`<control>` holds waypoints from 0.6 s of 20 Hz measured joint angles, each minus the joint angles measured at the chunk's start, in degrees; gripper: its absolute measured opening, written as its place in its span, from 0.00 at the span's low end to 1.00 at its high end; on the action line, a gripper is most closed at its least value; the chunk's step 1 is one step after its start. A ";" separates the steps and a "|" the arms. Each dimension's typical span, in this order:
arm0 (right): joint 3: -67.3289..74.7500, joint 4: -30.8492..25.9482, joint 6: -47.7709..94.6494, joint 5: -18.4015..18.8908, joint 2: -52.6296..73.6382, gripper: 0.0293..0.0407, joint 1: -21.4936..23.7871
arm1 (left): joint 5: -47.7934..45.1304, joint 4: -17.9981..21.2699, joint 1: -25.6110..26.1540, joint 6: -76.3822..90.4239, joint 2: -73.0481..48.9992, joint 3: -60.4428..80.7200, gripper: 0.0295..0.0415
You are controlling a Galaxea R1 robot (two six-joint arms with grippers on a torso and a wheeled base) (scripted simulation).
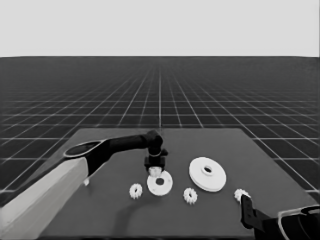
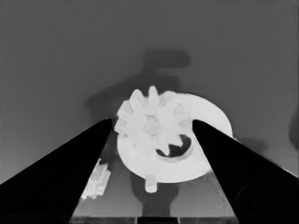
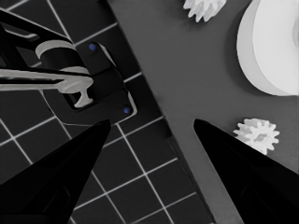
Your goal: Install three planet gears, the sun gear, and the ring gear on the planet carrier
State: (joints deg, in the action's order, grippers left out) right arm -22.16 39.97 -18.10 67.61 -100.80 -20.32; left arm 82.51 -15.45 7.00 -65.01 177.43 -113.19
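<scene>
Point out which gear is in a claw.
The gear between the left claw fingers, over the smaller round part; the other three lie loose on the table.

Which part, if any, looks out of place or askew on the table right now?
Nothing stands out. The left gripper holds a gear over the smaller round part; three gears and the larger round part lie flat, apart. The right gripper waits at the table's corner.

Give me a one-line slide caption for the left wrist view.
Left gripper holds a toothed gear just above the smaller round part.
</scene>
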 joint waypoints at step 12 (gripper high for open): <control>0.00 0.00 0.00 0.00 0.00 0.81 0.00 | 3.79 6.19 -7.25 -3.65 -2.16 6.61 0.75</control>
State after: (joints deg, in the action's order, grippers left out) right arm -22.16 39.97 -18.10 67.61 -100.80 -20.32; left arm 86.30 -9.26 -0.24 -68.66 175.28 -106.58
